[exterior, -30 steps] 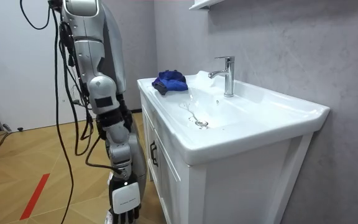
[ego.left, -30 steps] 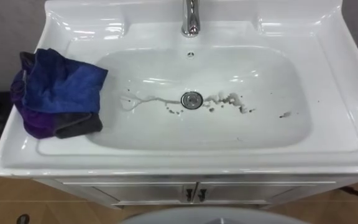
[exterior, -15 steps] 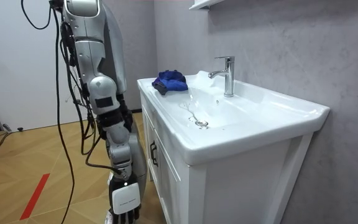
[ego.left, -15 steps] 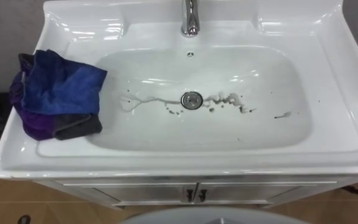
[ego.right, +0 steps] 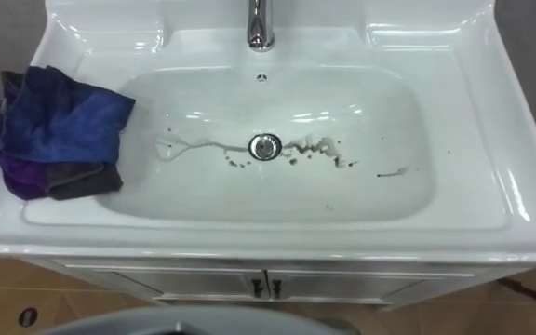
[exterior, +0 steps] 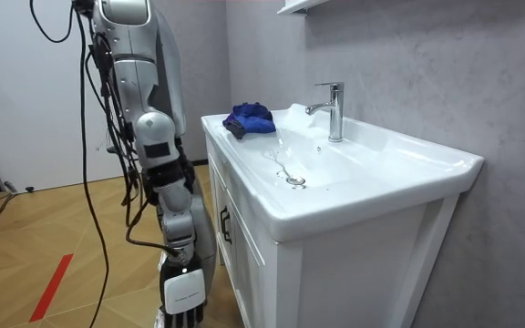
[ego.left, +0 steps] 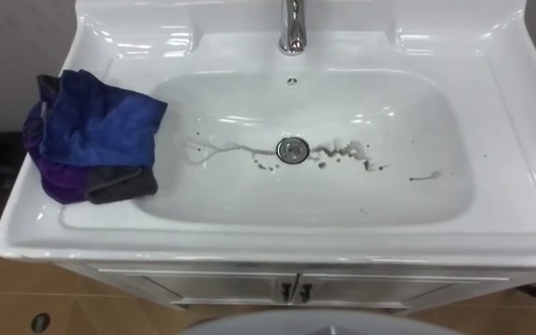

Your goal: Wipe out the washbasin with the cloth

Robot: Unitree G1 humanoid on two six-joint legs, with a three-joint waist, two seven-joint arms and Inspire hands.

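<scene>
Wood floor (exterior: 25,228), grey wall. White basin (ego.left: 491,112) has grime streaks (ego.left: 342,151) by the drain (ego.left: 292,150), and the blue cloth (ego.left: 96,130) is bunched on its left rim. Right robot hand (exterior: 180,314) hangs beside the cabinet (exterior: 244,246); can't tell its grip.

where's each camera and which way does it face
Left eye view: on the robot's head, looking down into the white ceramic basin; grey torso edge at the bottom.
Right eye view: same head, slightly rightward, same look and torso edge.
Room view: off past the basin's end, facing along it; shows torso and hanging right hand.
Shared: all show the crumpled blue and purple cloth on the basin's left rim.
</scene>
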